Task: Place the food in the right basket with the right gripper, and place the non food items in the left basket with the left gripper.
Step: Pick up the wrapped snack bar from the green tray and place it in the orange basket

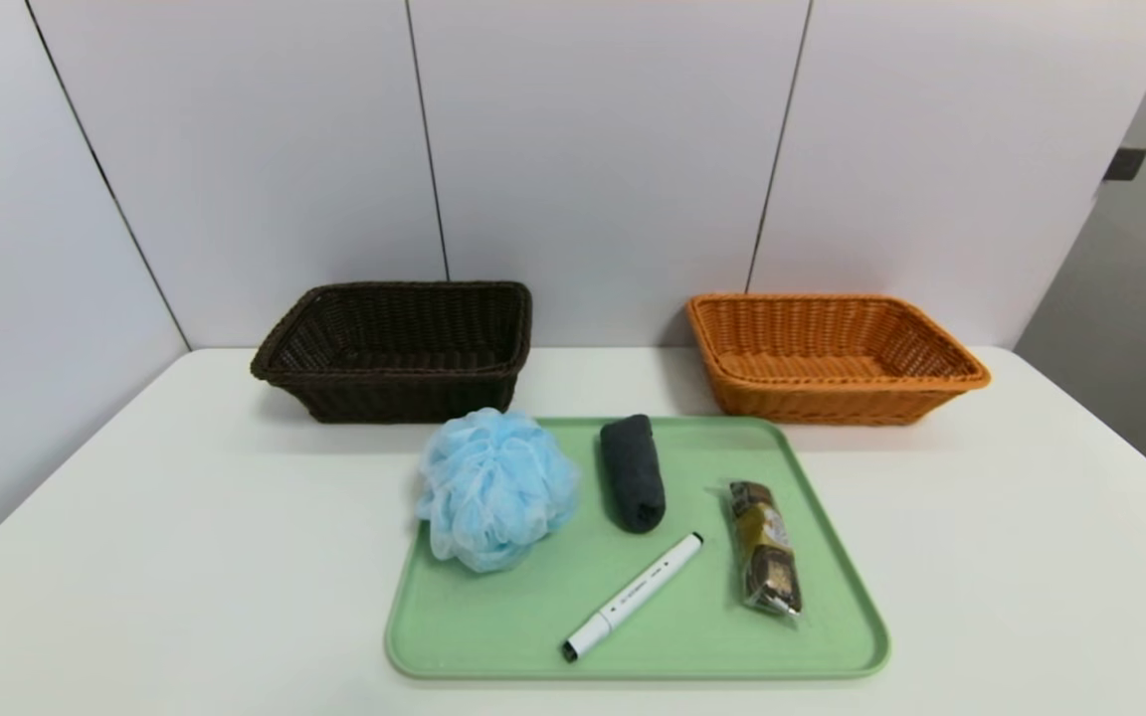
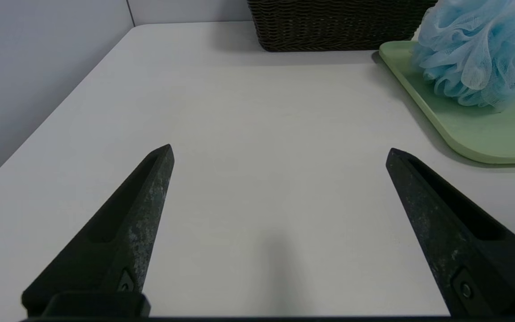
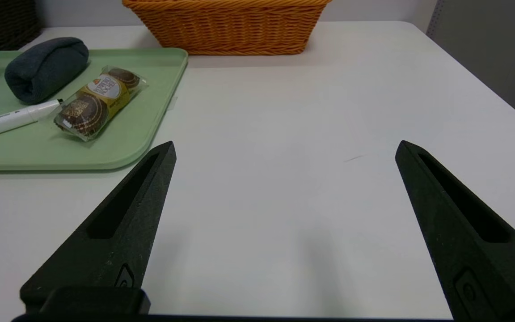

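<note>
A green tray [image 1: 832,636] lies in the middle of the white table. On it are a light blue bath pouf [image 1: 495,487], a rolled dark grey cloth [image 1: 633,472], a white marker [image 1: 633,597] and a packet of chocolates [image 1: 764,559]. Behind the tray stand a dark brown basket [image 1: 399,350] on the left and an orange basket [image 1: 832,356] on the right. My left gripper [image 2: 280,152] hovers open over bare table left of the tray, holding nothing. My right gripper [image 3: 284,150] is open over bare table right of the tray [image 3: 83,154], with the chocolates [image 3: 96,100] off to one side. Neither gripper shows in the head view.
White wall panels close off the back and left of the table. The table's right edge [image 1: 1120,438] drops to a grey floor. Bare table [image 1: 175,537] lies on both sides of the tray.
</note>
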You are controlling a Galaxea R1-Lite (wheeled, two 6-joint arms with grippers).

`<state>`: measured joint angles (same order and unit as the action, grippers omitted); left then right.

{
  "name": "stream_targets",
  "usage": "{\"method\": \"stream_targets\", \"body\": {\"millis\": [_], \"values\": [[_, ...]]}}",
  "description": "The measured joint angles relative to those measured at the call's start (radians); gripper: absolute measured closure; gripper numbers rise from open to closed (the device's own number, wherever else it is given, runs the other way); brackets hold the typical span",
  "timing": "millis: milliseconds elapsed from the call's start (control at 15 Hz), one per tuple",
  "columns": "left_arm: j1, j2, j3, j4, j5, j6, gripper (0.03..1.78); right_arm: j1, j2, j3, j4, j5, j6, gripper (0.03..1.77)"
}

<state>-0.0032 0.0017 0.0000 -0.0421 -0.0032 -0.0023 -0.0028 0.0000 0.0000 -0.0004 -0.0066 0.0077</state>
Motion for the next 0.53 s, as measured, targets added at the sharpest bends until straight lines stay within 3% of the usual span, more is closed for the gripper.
{"method": "stream_targets", "body": {"millis": [333,533], "values": [[0.000,0.000,0.000,-0.011,-0.001,0.009,0.12,0.000,0.000,-0.007,0.011,0.014,-0.050,0.10],[0.000,0.013,-0.106,0.050,-0.049,0.031,0.12,0.000,0.031,-0.142,0.089,0.070,-0.061,0.10]]}}
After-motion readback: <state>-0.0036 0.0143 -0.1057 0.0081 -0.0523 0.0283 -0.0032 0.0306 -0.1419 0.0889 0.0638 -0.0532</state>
